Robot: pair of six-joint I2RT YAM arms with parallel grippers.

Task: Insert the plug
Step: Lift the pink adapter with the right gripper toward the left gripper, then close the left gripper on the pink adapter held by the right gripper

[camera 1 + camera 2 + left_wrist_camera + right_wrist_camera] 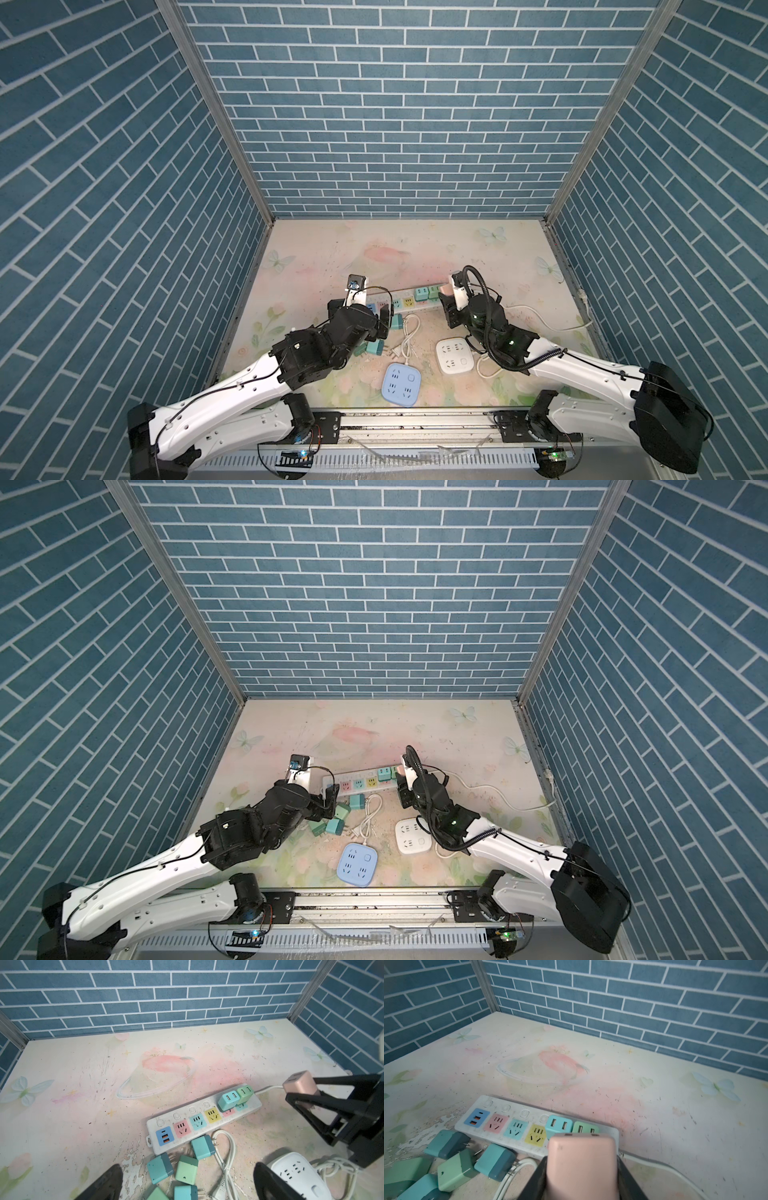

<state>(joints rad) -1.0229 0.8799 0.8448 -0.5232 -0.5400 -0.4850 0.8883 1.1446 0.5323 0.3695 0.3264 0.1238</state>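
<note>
Light even, diffuse; shadows faint. Lines bow toward frame edges. Right wrist view: pink plug (581, 1167), six o'clock, blurred.

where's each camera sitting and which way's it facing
Top views: high at the front, angled down at the table; left arm and right arm show.
Left wrist: on the left arm, facing the power strip; open left gripper tips show.
Right wrist: behind the right gripper, shut on the pink plug, facing the strip.
Shared: both wrist views show the strip.
</note>
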